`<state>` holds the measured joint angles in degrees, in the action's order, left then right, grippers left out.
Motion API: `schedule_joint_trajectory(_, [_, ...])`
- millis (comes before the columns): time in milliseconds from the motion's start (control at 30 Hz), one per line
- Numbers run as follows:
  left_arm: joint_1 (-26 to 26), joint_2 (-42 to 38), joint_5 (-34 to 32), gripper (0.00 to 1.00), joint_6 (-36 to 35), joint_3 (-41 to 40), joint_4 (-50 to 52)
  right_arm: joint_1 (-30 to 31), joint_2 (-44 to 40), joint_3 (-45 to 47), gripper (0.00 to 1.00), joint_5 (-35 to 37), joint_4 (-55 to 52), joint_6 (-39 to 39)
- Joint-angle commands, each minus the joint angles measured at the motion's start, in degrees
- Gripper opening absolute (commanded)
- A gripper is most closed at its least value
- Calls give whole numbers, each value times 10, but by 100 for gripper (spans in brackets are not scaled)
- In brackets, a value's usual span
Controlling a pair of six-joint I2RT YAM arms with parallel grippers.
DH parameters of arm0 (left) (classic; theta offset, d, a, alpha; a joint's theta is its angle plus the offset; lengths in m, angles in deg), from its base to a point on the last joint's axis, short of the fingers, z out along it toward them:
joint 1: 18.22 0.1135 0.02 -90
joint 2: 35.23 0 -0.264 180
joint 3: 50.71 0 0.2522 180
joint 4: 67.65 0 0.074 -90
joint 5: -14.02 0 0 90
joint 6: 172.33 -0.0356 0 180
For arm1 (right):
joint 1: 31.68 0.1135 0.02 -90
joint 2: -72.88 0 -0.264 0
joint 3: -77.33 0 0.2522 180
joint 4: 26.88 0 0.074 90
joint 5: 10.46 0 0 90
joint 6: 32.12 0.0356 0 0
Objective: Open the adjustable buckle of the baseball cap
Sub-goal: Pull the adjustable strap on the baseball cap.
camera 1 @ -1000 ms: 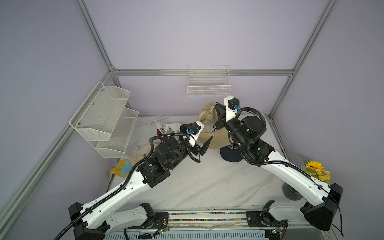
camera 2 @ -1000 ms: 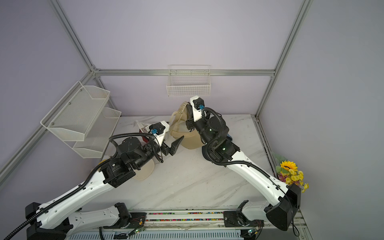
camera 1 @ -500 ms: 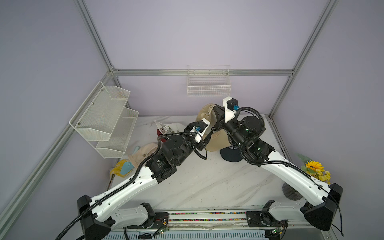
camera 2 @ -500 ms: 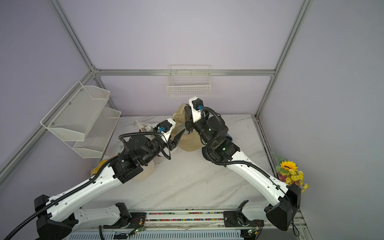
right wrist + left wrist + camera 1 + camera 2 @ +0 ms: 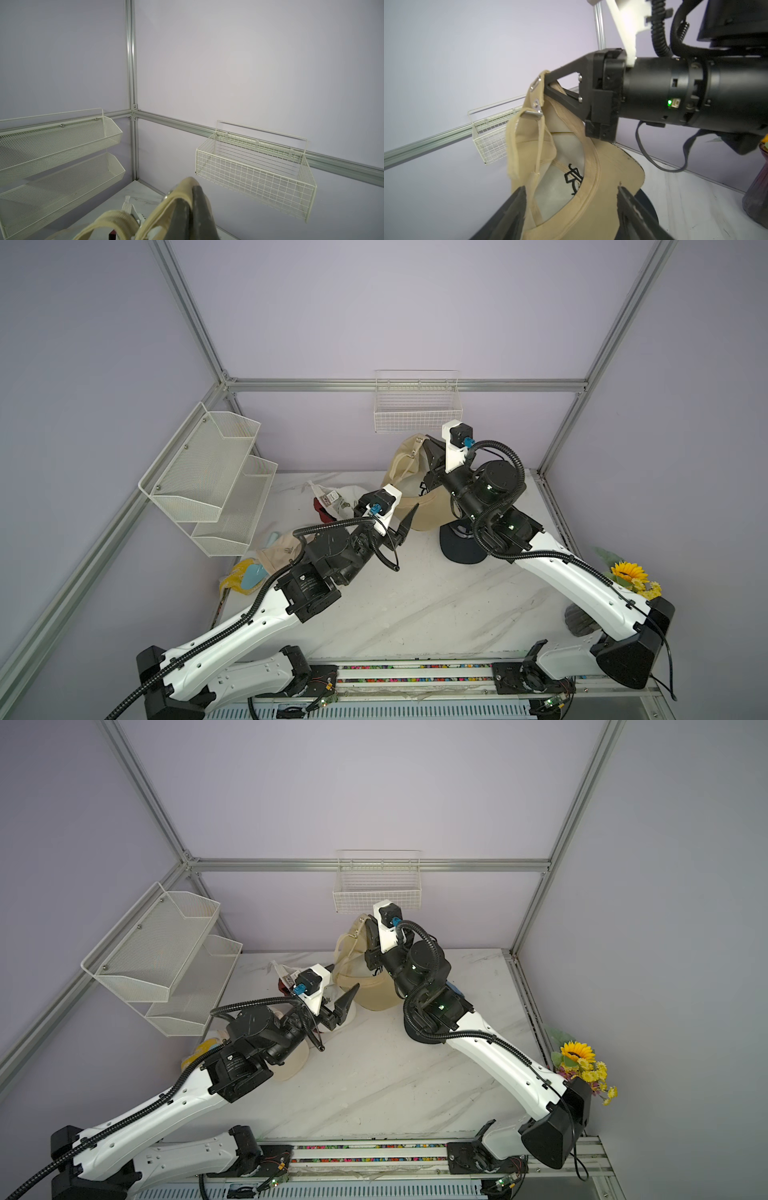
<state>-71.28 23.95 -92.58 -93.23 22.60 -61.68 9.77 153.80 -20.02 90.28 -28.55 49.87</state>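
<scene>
Two white-and-black arms reach toward the far middle of the white marbled table. On the left, a white two-tier mesh rack hangs on the left wall. Below it a pale beige cap with a small dark logo lies on the table.

Right of that, the left gripper has its fingers spread moderately apart. In the left wrist view the lower rim of the tan cloth baseball cap lies between them; whether they press on it cannot be told. The cap hangs in the air over the far middle of the table, with its opening toward the left arm and its brim lowest. A white wire basket is mounted on the far wall just above it.

The right gripper has its fingers pinched tight on the cap's rear strap, right beside the silver metal buckle. A loose loop of strap droops under the buckle. Beneath the right arm a dark navy cap rests on the table. A yellow sunflower stands near the right edge.
</scene>
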Motion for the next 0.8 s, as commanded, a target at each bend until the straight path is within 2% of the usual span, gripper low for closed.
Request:
schedule_joint_trajectory(0, [-7, 0, 3, 65, 11, -6, -50, -2, 4, -21, 0, 2, 0, -2])
schedule_joint_trajectory(300, [-7, 28, -16, 65, -31, 16, -84, -2, -3, -12, 0, -22, -5, 6])
schedule_joint_trajectory(500, [-7, 61, -52, 65, -52, 48, -89, -2, -17, 2, 0, -37, -9, 12])
schedule_joint_trajectory(767, [-5, 72, -104, 58, -77, 52, -126, -1, -36, 19, 0, -51, -16, 14])
